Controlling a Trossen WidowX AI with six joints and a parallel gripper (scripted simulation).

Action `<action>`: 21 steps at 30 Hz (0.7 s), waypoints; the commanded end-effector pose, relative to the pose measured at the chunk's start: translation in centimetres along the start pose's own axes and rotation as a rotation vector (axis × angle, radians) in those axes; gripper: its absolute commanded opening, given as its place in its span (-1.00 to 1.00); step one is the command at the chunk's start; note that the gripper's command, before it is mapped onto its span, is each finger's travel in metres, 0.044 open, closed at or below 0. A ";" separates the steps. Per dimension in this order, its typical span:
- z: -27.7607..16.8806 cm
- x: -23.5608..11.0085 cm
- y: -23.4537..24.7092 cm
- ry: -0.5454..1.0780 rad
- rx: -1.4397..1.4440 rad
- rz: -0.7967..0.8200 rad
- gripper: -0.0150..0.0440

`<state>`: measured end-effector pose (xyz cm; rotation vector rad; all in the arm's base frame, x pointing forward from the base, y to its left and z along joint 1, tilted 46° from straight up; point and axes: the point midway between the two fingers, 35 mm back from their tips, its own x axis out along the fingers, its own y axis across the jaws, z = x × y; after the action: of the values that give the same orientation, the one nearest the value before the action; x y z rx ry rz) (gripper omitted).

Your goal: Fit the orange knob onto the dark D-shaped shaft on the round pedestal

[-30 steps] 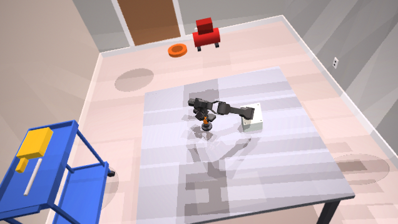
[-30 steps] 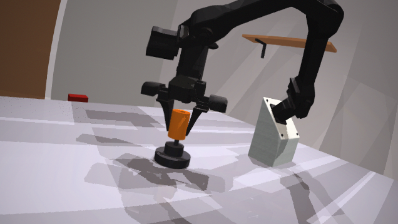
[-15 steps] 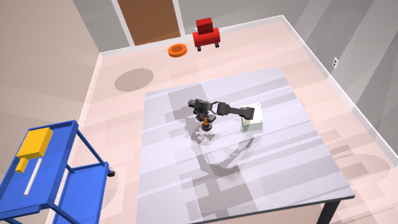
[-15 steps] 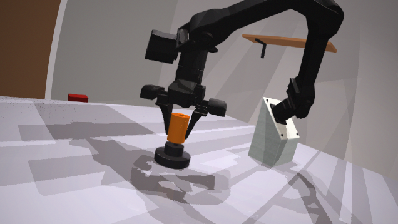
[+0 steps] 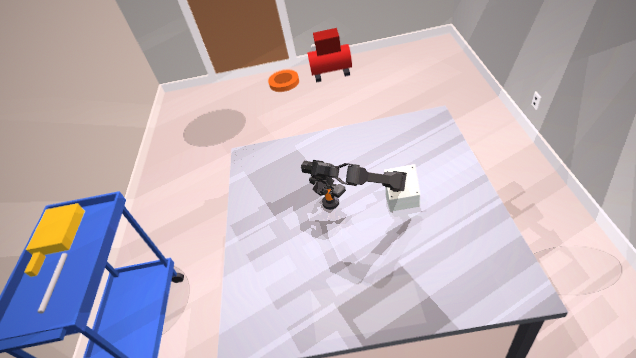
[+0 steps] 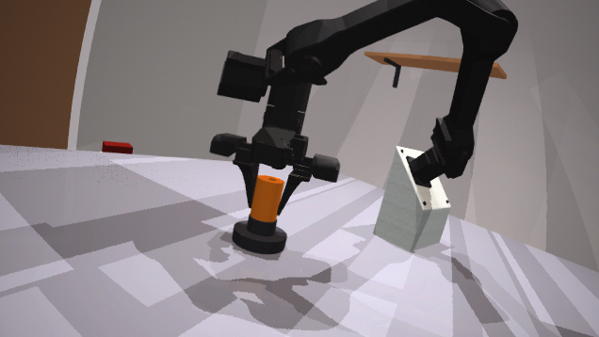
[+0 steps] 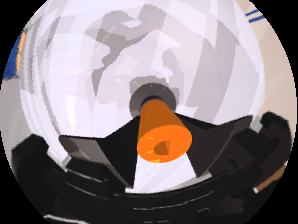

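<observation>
The orange knob (image 5: 329, 196) (image 6: 267, 200) (image 7: 164, 120) stands upright over the round pedestal (image 5: 330, 204) (image 6: 259, 243) (image 7: 137, 99). In the exterior view its lower end meets the pedestal's dark raised collar, with no gap and no shaft showing between them. The knob hides the dark shaft. My gripper (image 6: 266, 210) (image 7: 156, 117) is shut on the knob, one black finger on each side, and points down. In the wrist view the hole in the knob's top face shows as a darker orange recess. The flat sides inside are hidden.
The arm's base sits on a pale wedge-shaped block (image 5: 406, 201) (image 6: 400, 212) to the right of the pedestal on the table (image 5: 280, 300). A blue cart (image 5: 135, 295) stands off the table's left side. A red machine (image 5: 330, 59) and an orange ring (image 5: 273, 82) are on the floor behind.
</observation>
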<state>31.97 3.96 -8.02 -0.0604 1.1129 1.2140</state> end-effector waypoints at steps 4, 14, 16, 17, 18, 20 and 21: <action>0.0 0.0 0.0 0.000 0.000 0.000 -0.40; 0.0 0.0 0.0 0.000 0.000 0.000 0.49; 0.0 0.0 0.0 0.000 0.000 0.000 0.67; 0.0 0.0 0.0 0.000 0.000 0.000 0.75; 0.0 0.0 0.0 0.000 0.000 0.000 0.84; 0.0 0.0 0.0 0.000 0.000 0.000 1.00; 0.0 0.0 0.0 0.000 0.000 0.000 1.00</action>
<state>31.99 3.94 -8.01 -0.0605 1.1124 1.2134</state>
